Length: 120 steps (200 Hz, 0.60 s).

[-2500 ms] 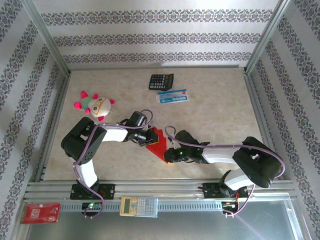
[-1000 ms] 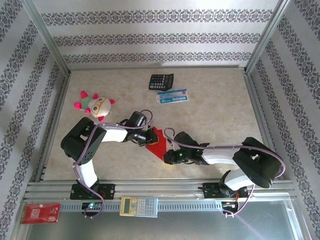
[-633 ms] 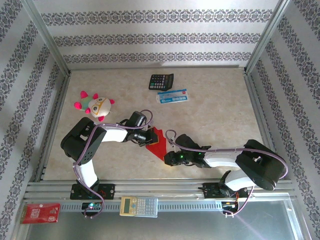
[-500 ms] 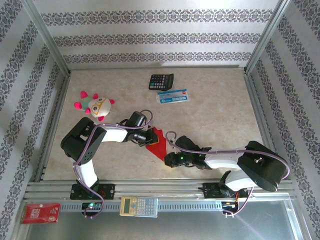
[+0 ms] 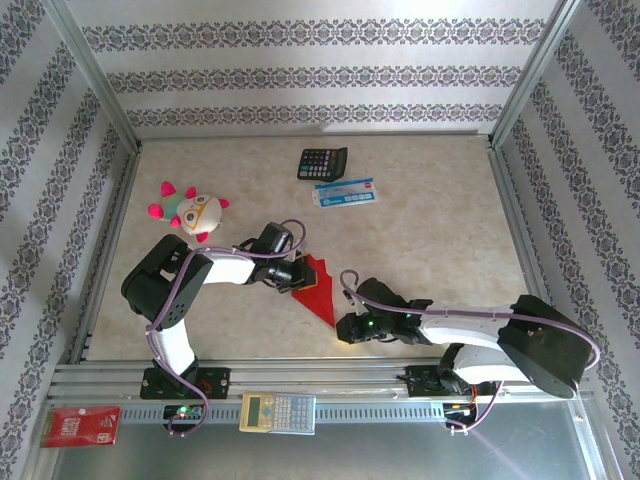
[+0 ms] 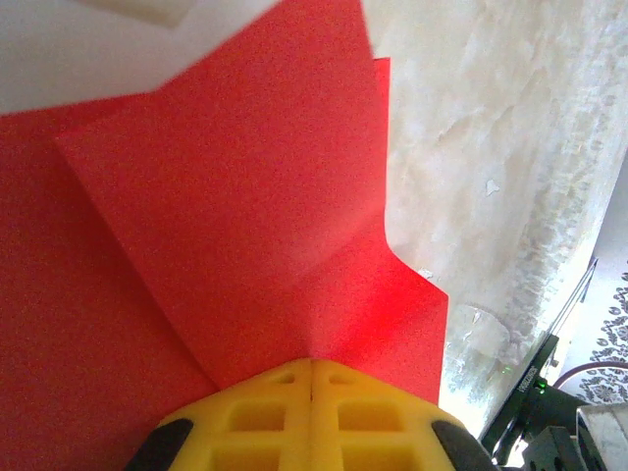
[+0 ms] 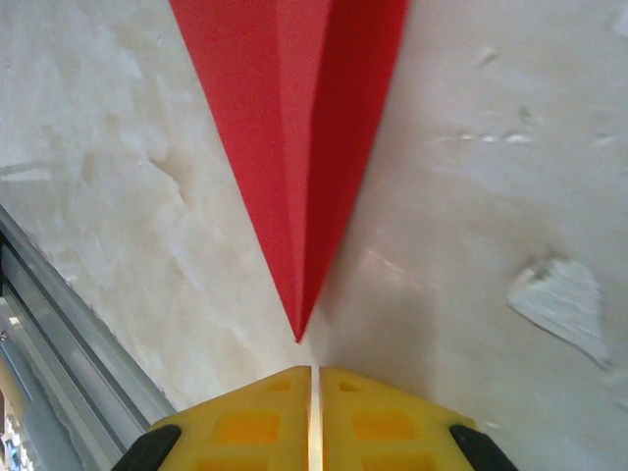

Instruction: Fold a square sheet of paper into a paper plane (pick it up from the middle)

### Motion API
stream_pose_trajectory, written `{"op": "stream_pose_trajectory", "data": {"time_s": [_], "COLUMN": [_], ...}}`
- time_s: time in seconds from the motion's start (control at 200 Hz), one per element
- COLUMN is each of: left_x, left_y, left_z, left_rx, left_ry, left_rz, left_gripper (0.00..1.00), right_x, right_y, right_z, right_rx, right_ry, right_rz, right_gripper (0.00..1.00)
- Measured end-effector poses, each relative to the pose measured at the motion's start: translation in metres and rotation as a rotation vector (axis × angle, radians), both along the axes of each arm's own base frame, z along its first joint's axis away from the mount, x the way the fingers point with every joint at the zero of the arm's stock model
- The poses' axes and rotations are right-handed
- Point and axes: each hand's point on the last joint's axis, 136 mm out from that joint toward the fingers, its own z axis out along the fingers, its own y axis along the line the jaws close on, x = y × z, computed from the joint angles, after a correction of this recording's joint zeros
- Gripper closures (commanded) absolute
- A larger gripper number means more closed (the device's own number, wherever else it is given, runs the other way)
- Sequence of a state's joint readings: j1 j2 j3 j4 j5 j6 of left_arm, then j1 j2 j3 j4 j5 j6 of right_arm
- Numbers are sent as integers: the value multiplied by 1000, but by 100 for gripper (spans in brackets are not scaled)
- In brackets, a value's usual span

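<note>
Though creased, plain red paper plane (image 5: pixel 318 289)

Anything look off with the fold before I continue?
Slightly. On the paper plane, the upper flap sits off the layer below: a thin red sliver peeks past its right edge in the left wrist view.

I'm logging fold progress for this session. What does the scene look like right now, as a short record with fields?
paper: red paper folded to a narrow point, lying on the table
left claw: shut, tips on the paper's wide end
right claw: slightly open, just short of the paper's point
far side: black calculator, blue card, plush toy
near rail: grey calculator, red packet
</note>
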<state>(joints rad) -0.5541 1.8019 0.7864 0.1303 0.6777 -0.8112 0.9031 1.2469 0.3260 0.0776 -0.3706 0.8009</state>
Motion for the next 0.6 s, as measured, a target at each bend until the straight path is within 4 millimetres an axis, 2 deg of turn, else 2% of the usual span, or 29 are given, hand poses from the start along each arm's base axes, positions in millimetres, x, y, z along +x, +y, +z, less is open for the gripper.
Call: {"op": "stream_pose_trajectory", "data": {"time_s": [0.115, 0.235, 0.295, 0.4, 0.6], "left_x": [0, 0, 0, 0, 0], "left_y": [0, 0, 0, 0, 0], "left_z": [0, 0, 0, 0, 0], "left_rx": [0, 0, 0, 0, 0], "left_ry": [0, 0, 0, 0, 1], "left_rz": [0, 0, 0, 0, 0], "left_gripper": [95, 95, 95, 95, 95], "right_x": [15, 35, 42, 52, 60], "right_y": [4, 21, 31, 42, 49], "right_z": [16, 40, 46, 44, 21], "right_rx": [29, 84, 99, 94, 44], "right_ry": [-2, -34, -41, -34, 14], "right_rz": [-34, -40, -33, -26, -28], "right_gripper": [89, 89, 89, 89, 89]}}
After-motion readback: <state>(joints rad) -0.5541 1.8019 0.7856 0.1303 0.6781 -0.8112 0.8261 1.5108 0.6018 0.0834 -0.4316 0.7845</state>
